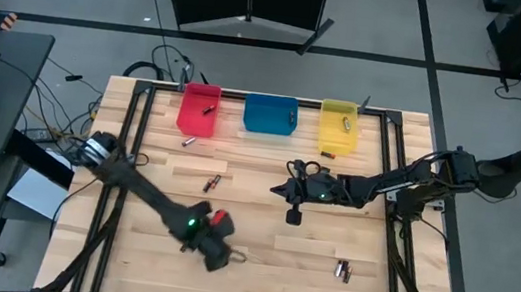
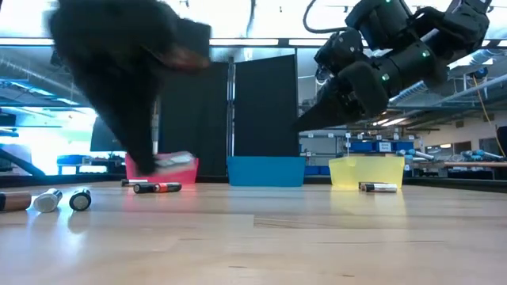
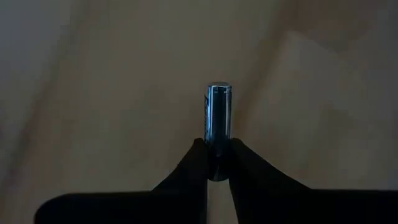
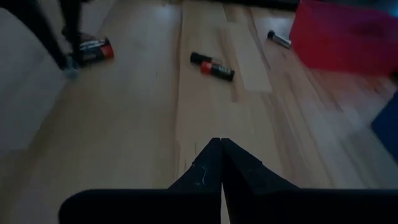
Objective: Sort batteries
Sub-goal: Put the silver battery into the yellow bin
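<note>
Silver battery [image 3: 218, 127] is pinched at one end in my left end effector [image 1: 229, 256], low at the near counter [image 1: 262, 285] edge; thin hold, it could pivot out in transit. Right end effector [image 1: 294, 214] closed, empty, mid-counter. Cell's label unreadable; low view blurs my arm.

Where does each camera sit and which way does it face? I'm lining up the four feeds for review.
High view: overhead, looking straight down on the table, both arms and three bins.
Low view: table-top height, looking across at the three bins; both arms drop in from above.
Left wrist view: on the left arm; the left gripper pinches a battery.
Right wrist view: on the right arm; the shut right gripper points over the boards.
Shared: high and right wrist views both show the black-and-red battery.
</note>
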